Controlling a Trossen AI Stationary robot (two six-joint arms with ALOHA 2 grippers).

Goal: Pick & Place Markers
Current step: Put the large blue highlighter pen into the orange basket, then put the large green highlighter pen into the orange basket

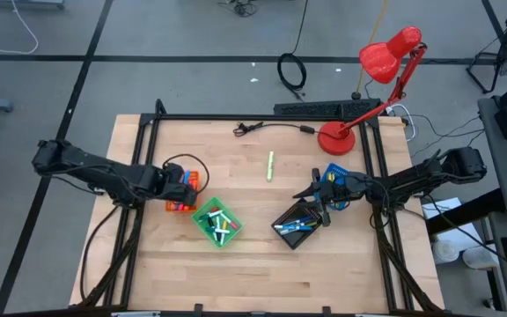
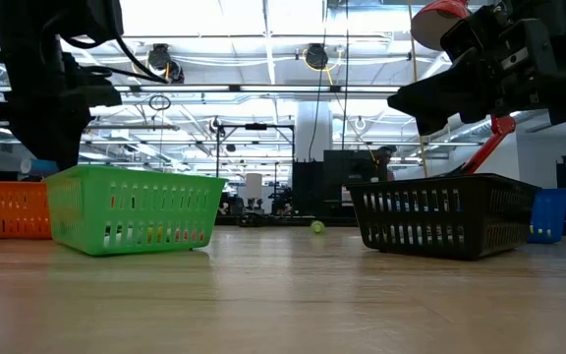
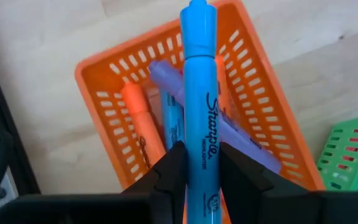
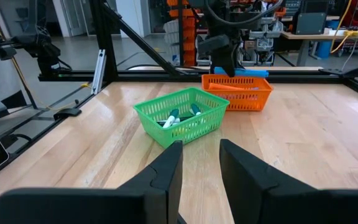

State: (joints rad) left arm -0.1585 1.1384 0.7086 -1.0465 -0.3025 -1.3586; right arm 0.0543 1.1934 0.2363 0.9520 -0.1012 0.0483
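Note:
My left gripper (image 1: 181,180) hangs over the orange tray (image 3: 92,67) at the table's left, shut on a blue marker (image 3: 199,81). Orange, blue and purple markers lie in that tray. The green tray (image 1: 216,222) beside it holds several markers, among them green and white ones. One yellow-green marker (image 1: 270,165) lies alone on the table's far middle. My right gripper (image 4: 199,158) stands open and level between the blue tray (image 1: 337,174) and the black tray (image 1: 299,224), with nothing between its fingers. My left gripper pinches the blue marker's barrel (image 3: 202,134) between its two fingers, near one end. The fingers come from above, slanting down, and lie across the marker. The marker (image 4: 248,72) sticks out about level, just over the orange tray's rim; whether it touches the tray I cannot tell.
The black tray holds several markers. A red desk lamp (image 1: 334,138) stands at the far right and a thin black cable (image 1: 271,128) runs along the far edge. A black frame borders the table's left, far and right sides. Bare wood lies along the near edge.

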